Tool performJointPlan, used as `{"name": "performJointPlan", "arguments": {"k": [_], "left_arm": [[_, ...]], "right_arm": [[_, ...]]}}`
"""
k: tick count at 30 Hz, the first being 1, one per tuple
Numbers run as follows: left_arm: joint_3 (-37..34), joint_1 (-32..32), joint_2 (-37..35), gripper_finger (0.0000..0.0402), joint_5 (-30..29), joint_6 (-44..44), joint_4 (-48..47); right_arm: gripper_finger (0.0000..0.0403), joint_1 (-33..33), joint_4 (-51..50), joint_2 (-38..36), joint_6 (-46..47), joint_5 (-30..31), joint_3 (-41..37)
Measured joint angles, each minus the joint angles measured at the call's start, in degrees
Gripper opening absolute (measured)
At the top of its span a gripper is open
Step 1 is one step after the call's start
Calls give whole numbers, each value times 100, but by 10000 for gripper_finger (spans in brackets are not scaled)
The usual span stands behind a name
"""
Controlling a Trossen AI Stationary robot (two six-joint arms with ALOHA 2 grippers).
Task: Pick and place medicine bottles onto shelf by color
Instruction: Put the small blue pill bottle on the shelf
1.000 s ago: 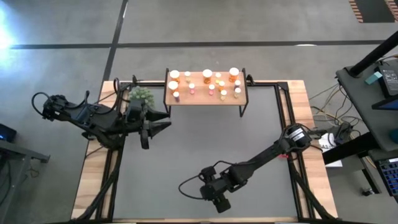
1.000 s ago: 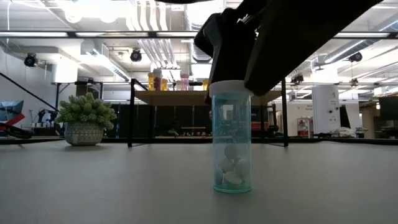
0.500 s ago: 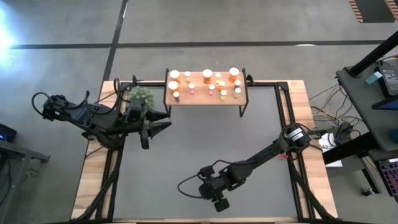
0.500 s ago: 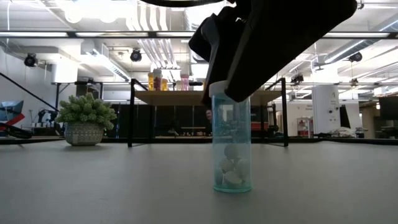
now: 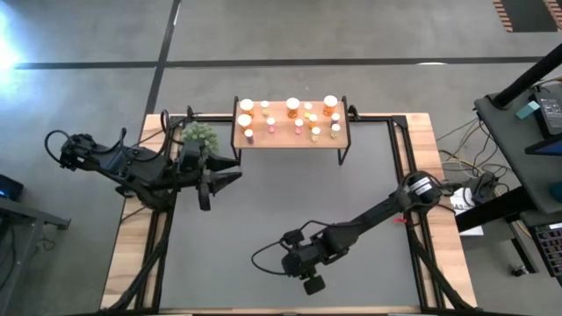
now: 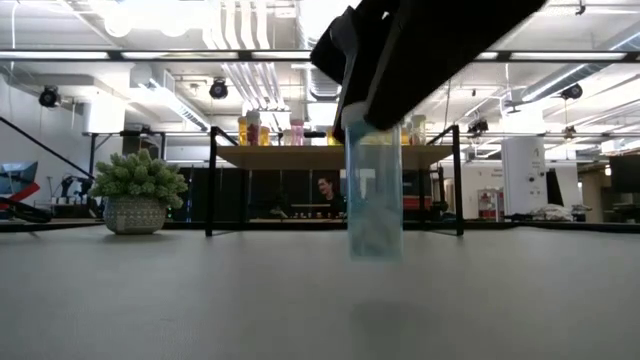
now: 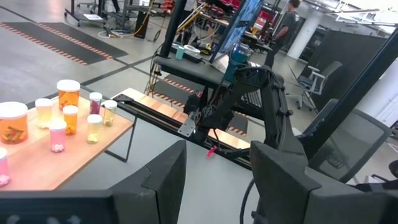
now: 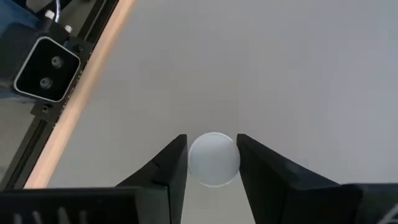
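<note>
Right gripper: my jaws pinch the teal bottle by its cap, clear of the mat, well apart from the shelf.
Left gripper: jaws spread, empty, waiting beside the shelf.

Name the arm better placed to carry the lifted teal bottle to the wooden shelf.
Right. Its claw already grips the white-capped teal bottle clear of the dark mat; the left claw waits open beside the light-wood shelf, holding nothing.

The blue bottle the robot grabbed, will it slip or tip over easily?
The blue bottle looks tall, narrow and smooth, so it may tip easily once set down. The right gripper pinches only its white cap, so it could slip. Off the mat, it's probably light.
</note>
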Motion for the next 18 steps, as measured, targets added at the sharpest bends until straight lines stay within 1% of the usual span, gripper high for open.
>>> {"name": "performJointPlan", "arguments": {"k": [2,7,9,12,14,18], "left_arm": [[0,0,-6,162,3,-1,0],[0,0,-66,162,3,-2,-2],[0,0,-110,162,3,-2,-10],[0,0,-199,162,2,-2,-37],[0,0,-252,162,-1,3,-29],[0,0,-367,162,-61,343,-30]], "right_arm": [[121,-62,-166,-118,-12,40,7],[116,-297,-492,-449,-152,440,7],[118,-461,-548,-629,-149,453,13],[124,-785,-678,-893,-97,506,13],[126,-1031,-767,-1087,-89,668,13],[121,-1628,-763,-1504,-37,897,13]]}}
